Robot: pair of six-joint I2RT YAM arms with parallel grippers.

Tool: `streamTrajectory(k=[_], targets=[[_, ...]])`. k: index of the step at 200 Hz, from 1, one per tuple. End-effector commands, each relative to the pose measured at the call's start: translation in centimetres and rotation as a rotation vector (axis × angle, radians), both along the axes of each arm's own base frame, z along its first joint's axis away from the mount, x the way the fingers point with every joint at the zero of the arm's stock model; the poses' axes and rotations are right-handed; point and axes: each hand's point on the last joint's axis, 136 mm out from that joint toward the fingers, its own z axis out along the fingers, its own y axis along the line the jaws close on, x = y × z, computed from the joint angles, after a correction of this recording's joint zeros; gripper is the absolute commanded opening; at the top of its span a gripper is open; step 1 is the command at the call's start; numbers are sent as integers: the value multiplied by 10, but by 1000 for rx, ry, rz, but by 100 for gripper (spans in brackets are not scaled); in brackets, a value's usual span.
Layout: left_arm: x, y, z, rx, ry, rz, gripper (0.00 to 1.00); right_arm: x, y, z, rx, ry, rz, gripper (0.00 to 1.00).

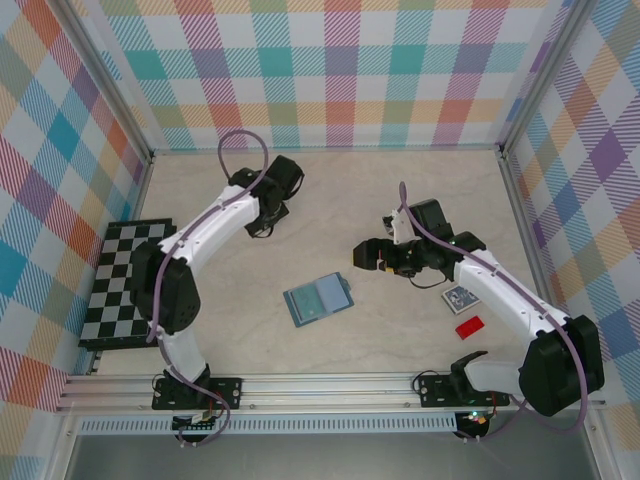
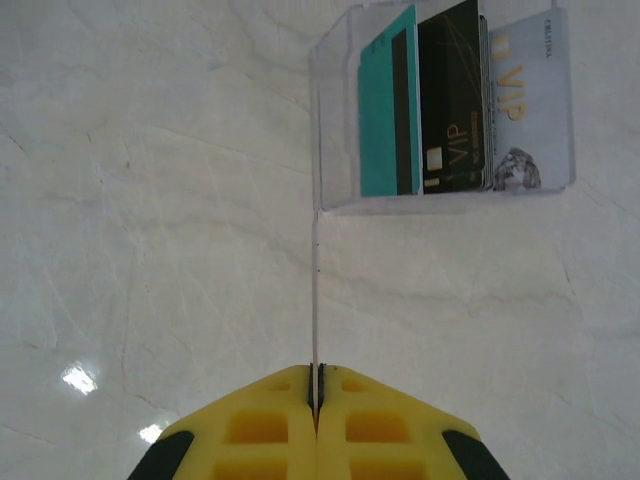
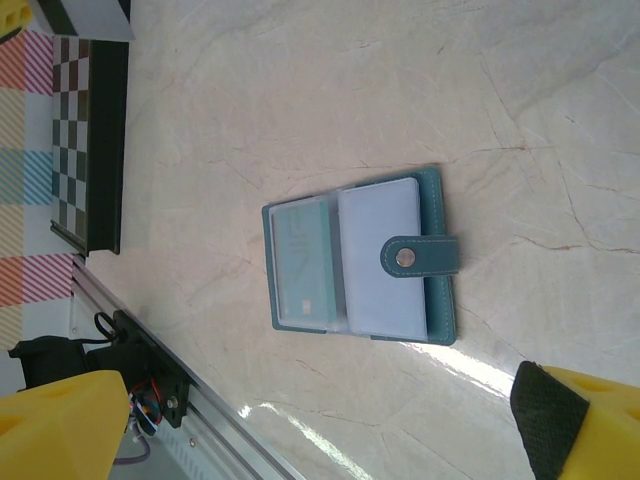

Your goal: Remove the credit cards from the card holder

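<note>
Teal holder [image 1: 318, 298] lies open on the pale surface [image 1: 400, 190], at mid-front between the arms.

From above its two sleeves are pale patches. The right wrist camera resolves a teal card [image 3: 302, 262] in one sleeve, a pale card [image 3: 375, 255] in the other, and the snap tab [image 3: 420, 257] folded over the pale one. A red card [image 1: 469, 326] and a patterned card [image 1: 460, 297] lie by the right arm, and a checkerboard [image 1: 120, 285] sits at the left edge. Just beyond the holder, the right end effector [image 1: 365, 255] is spread wide, released, touching nothing. Farther back, the left end effector [image 2: 315, 375] is clenched on a thin card near a clear box [image 2: 338, 150] of teal, black and silver cards.
</note>
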Motion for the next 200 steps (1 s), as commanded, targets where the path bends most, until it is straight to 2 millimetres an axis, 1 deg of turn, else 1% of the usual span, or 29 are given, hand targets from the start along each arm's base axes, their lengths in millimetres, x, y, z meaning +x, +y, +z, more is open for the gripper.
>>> streamTrajectory(k=[1, 18, 42, 68, 97, 119, 147, 164, 200], targets=[[14, 4, 5, 75, -10, 17, 0, -3, -4, 2, -11, 13, -11, 100], [29, -7, 0, 59, -8, -13, 0, -5, -9, -1, -36, 27, -32, 100], [57, -26, -6, -18, -17, -58, 0, -11, -16, -6, -49, 56, -78, 100], [82, -34, -12, -67, -13, -81, 0, -13, -24, -15, -55, 80, -149, 100], [99, -27, -18, -73, -6, -60, 0, -10, -31, -18, -67, 99, -236, 100], [108, -17, -21, -62, -20, -35, 0, -7, -34, -12, -68, 95, -271, 100], [120, -16, -28, -68, -26, -33, 0, -5, -39, -6, -102, 87, -281, 100], [125, -13, -33, -54, -17, -31, 0, -3, -38, -3, -114, 90, -272, 100], [132, -9, -35, -37, -32, -16, 0, 1, -33, -2, -101, 94, -260, 100]])
